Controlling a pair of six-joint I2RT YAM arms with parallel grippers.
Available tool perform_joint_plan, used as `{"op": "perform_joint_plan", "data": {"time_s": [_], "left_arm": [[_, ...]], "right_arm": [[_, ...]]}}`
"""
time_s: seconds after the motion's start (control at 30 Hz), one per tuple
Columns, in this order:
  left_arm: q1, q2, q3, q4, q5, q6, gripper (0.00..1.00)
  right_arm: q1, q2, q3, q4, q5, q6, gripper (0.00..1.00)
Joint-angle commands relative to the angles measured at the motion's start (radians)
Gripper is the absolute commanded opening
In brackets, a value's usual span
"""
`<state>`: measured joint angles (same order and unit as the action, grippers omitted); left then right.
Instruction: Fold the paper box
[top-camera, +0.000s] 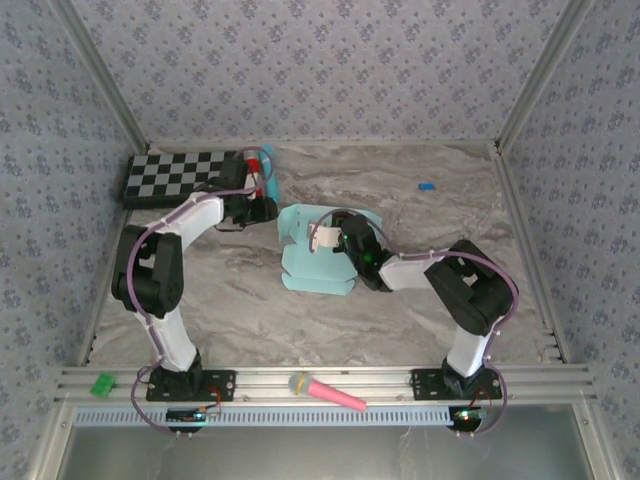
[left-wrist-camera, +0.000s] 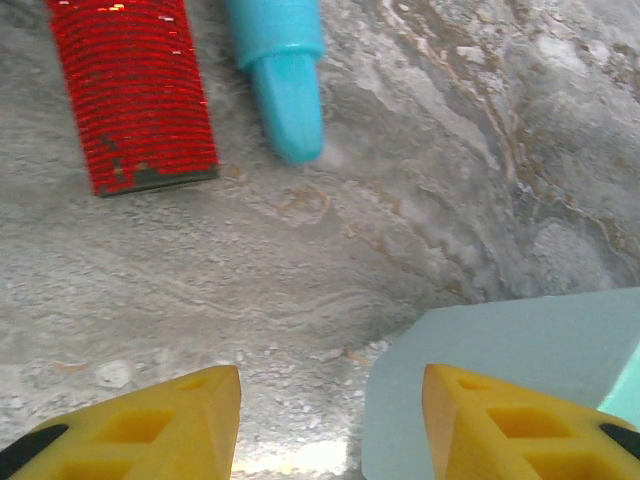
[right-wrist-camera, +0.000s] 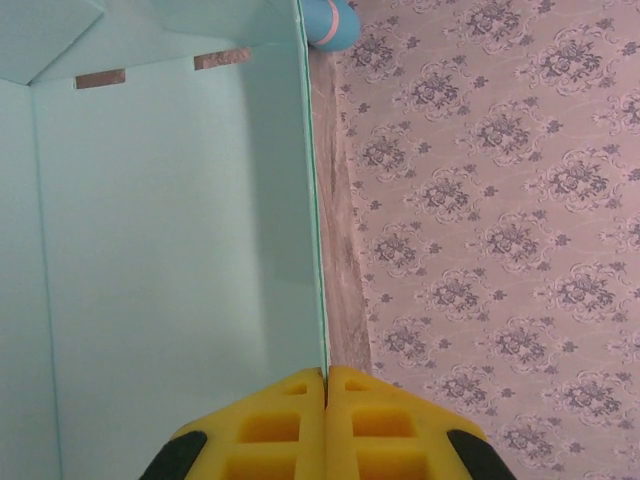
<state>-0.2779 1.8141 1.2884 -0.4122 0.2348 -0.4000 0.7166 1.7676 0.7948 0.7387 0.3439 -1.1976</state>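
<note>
Looking down from the overhead camera, I found the paper box (top-camera: 308, 272) in the middle of the table (top-camera: 260, 320), partly raised, between the two grippers. The right gripper (right-wrist-camera: 326, 385) had hold of it. Its wrist view showed the yellow fingers pressed together on an upright card wall, the thin edge running straight out from the seam between them.

The left gripper (left-wrist-camera: 330, 405) hung low just beside the box's far-left corner, fingers (left-wrist-camera: 195, 420) spread with only tabletop between them. A flat corner of card lay at its right finger; whether it touched I couldn't tell. So the box lay to that gripper's right, while the turquoise marker (left-wrist-camera: 285, 80) and a red ribbed piece (left-wrist-camera: 135, 90) lay ahead of it, apart from the card.

I judged the box's long axis to run roughly left to right, though the right arm hid part of it. With one wall pinched by the right arm, I reckoned the next fold would fall to the left arm, reaching rightward.
</note>
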Motion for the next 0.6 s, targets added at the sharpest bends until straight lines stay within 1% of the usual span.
{"op": "perform_joint_plan", "data": {"time_s": [0.0, 0.1, 0.2, 0.37, 0.57], "left_arm": [[0.013, -0.016, -0.006, 0.014, -0.038, -0.010, 0.51], [0.018, 0.010, 0.004, 0.027, -0.034, -0.001, 0.51], [0.020, 0.052, 0.033, 0.033, -0.005, 0.016, 0.51], [0.017, 0.124, 0.086, 0.018, 0.082, 0.039, 0.51], [-0.013, 0.115, 0.080, 0.015, 0.121, 0.061, 0.50]], "right_arm": [[-0.011, -0.022, 0.027, -0.085, -0.040, 0.007, 0.00], [-0.020, -0.042, 0.038, -0.134, -0.072, 0.020, 0.00], [-0.029, -0.053, 0.049, -0.169, -0.096, 0.027, 0.00], [-0.039, -0.050, 0.074, -0.216, -0.118, 0.030, 0.00], [-0.042, -0.038, 0.096, -0.238, -0.115, 0.036, 0.00]]}}
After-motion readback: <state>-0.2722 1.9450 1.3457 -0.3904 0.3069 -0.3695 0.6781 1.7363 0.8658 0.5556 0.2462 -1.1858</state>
